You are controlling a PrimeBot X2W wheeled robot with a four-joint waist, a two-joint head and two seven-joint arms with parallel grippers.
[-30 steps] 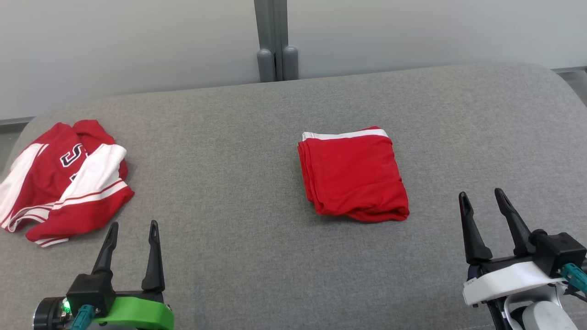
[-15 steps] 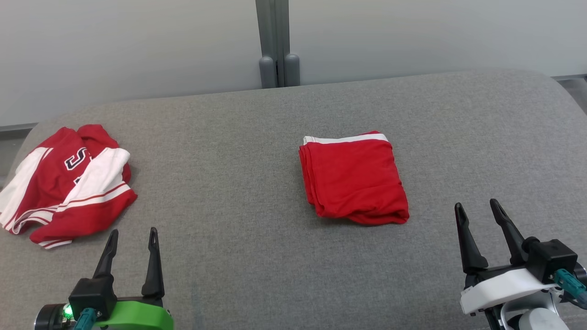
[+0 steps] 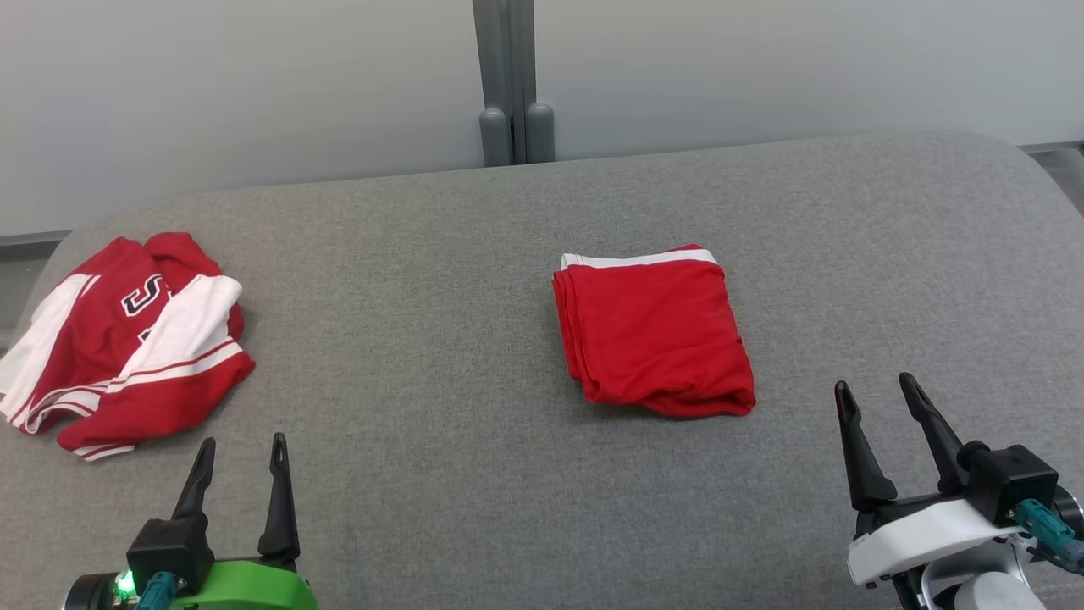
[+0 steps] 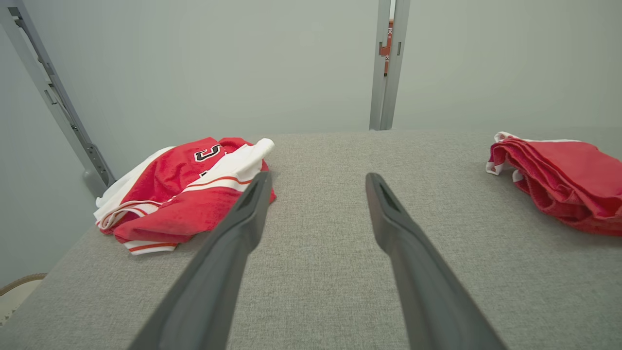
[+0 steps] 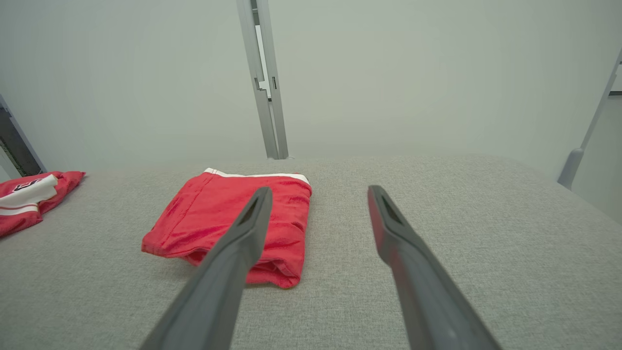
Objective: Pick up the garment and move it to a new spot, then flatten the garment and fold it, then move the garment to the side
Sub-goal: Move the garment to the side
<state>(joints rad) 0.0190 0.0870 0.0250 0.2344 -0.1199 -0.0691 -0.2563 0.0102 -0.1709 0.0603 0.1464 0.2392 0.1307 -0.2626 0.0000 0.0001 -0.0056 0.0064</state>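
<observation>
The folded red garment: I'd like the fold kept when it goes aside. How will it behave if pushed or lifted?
The folded red garment is probably floppy: its stacked layers sag at the edges, so a one-sided lift would likely unfold it. Pushed, it may bunch rather than slide, since the grey fabric surface looks textured.

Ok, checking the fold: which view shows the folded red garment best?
The head view: the folded red garment lies whole, seen from above. The right wrist view shows it low, partly behind the right gripper; the left wrist view cuts it off at the edge.
</observation>
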